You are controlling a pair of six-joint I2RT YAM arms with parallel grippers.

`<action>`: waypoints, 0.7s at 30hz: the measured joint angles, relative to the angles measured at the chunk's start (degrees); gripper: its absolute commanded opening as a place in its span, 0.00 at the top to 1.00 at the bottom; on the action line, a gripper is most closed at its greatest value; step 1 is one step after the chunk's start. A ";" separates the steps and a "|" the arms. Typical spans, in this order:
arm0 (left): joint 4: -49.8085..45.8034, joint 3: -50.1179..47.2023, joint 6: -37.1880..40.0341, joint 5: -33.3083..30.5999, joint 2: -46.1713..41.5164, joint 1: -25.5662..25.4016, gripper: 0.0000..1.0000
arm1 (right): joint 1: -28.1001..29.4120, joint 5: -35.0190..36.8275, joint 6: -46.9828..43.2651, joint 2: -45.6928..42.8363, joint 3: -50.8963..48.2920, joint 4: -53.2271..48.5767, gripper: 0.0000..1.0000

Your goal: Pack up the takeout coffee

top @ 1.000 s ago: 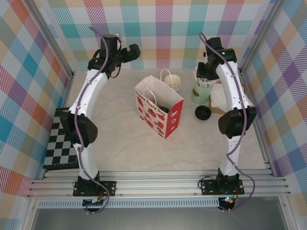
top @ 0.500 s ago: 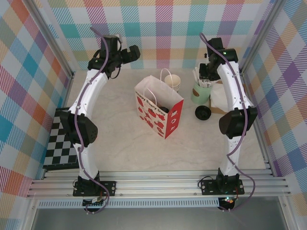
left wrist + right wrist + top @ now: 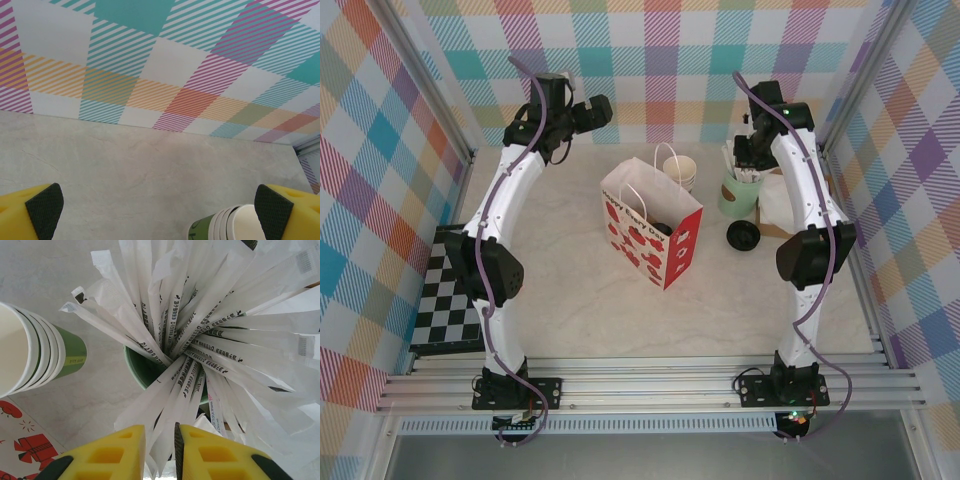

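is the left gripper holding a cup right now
No, the left gripper stands wide open above the table, with nothing clamped between its pads.

The takeout coffee stands inside the open red-and-white paper bag, with only part of its round black lid visible from above.

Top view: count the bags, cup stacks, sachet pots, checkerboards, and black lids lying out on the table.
Bag: 1
Cup stack: 1
Sachet pot: 1
Checkerboard: 1
Black lid out on the table: 1
Total: 5
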 measured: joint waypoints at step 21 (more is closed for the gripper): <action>-1.20 0.00 0.39 0.61 0.00 0.00 0.00 | 1.03 2.86 -1.07 -1.57 -0.07 -0.13 1.00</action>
